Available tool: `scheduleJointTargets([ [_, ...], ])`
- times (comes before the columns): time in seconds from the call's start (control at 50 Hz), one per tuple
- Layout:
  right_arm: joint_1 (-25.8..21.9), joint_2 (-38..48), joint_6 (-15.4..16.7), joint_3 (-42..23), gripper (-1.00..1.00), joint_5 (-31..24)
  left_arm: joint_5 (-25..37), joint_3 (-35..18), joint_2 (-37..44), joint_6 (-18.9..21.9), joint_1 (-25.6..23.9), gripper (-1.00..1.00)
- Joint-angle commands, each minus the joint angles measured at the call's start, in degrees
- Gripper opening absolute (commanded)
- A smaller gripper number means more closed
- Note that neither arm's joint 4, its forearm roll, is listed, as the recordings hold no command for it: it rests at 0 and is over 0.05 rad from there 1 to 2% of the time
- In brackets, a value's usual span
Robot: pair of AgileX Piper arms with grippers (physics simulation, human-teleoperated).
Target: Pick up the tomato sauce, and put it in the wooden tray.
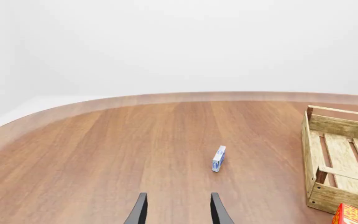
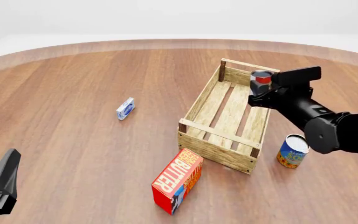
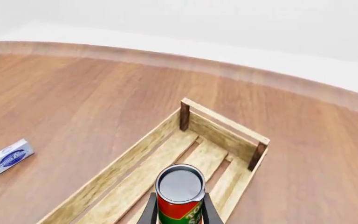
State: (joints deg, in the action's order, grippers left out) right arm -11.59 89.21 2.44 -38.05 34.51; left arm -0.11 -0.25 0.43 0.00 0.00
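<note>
My right gripper (image 2: 261, 88) is shut on the tomato sauce (image 2: 262, 77), a small can with a red label and silver top, and holds it in the air above the far right part of the wooden tray (image 2: 199, 106). In the right wrist view the tomato sauce (image 3: 180, 195) sits upright between the fingers, with the slats of the wooden tray (image 3: 129, 175) below it. My left gripper (image 1: 177, 212) is open, low over bare table at the near left. The wooden tray (image 1: 313, 154) shows at the edge of the left wrist view.
A blue-and-yellow can (image 2: 292, 150) stands right of the tray. A red butter box (image 2: 177, 181) lies in front of the tray's near corner. A small blue-and-white box (image 2: 125, 108) lies left of the tray, also seen as the small box (image 1: 219, 158) ahead of the left gripper.
</note>
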Motion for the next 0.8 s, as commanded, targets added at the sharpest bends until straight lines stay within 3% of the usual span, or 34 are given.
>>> scheduleJointTargets([
  [0.02,0.5,1.0,-1.6,0.0,-1.00,3.2,0.0,0.0,0.0,0.0,0.0,1.00],
  [0.38,0.1,6.2,-3.5,0.2,-1.00,9.2,0.0,0.0,0.0,0.0,0.0,1.00],
  [0.8,-0.4,10.7,-4.7,-1.6,-1.00,11.8,0.0,0.0,0.0,0.0,0.0,1.00],
])
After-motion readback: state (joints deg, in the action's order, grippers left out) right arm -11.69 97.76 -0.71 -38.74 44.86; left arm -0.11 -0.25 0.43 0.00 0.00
